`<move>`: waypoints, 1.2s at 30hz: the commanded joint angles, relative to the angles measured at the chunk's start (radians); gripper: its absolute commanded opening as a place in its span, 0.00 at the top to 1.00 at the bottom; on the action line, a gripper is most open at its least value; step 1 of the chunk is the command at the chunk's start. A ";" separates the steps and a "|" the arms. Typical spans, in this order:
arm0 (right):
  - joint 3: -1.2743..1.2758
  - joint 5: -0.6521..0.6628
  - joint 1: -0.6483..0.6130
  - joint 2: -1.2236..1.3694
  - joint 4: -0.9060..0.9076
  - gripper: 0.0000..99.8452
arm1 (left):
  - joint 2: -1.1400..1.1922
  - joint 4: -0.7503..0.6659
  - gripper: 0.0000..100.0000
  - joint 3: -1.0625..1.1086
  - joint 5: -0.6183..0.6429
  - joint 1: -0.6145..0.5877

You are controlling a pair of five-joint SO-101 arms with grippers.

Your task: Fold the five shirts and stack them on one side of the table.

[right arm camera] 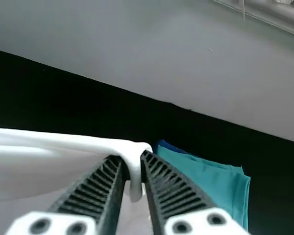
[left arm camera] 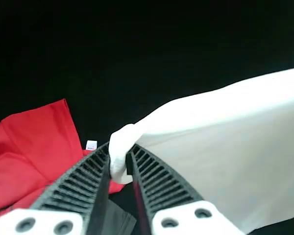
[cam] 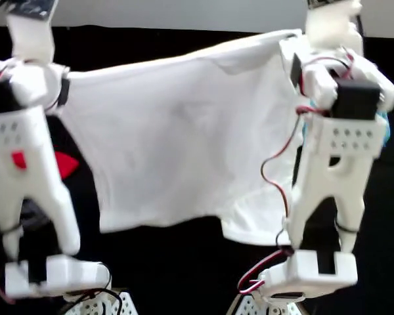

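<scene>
White shirt (cam: 184, 138) is held up and stretched wide between both arms, over the black table (left arm camera: 137, 49). Left gripper (left arm camera: 118, 165) is nearly closed, pinching one bunched top corner of the white shirt. Right gripper (right arm camera: 132, 164) is clamped the same way on the opposite top corner. The shirt's lower edge hangs loose. Red shirt (left arm camera: 29, 147) lies crumpled on the table below the left-held corner. Teal shirt (right arm camera: 210, 186) lies flat beyond the right-held corner, with a blue cloth (right arm camera: 162, 145) edge showing at its rim.

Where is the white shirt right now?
High view: the white shirt hangs stretched between the left gripper and right gripper, over the black table.
</scene>
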 commanded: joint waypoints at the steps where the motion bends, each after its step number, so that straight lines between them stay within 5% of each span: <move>1: -0.045 -0.003 0.002 0.062 -0.085 0.99 | 0.160 -0.025 0.99 -0.259 0.000 0.030; 15: -0.067 -0.005 -0.044 0.292 0.068 0.99 | 0.713 -0.025 0.99 -0.708 0.005 0.071; 23: -0.065 -0.005 -0.053 0.390 0.294 0.99 | 0.885 0.176 0.99 -0.708 0.003 0.094; 29: -0.074 -0.005 -0.053 0.440 0.423 0.99 | 0.863 0.210 0.99 -0.621 0.002 0.064; 36: 0.007 -0.098 -0.007 0.340 0.450 0.99 | 0.524 0.207 0.99 -0.107 -0.002 0.064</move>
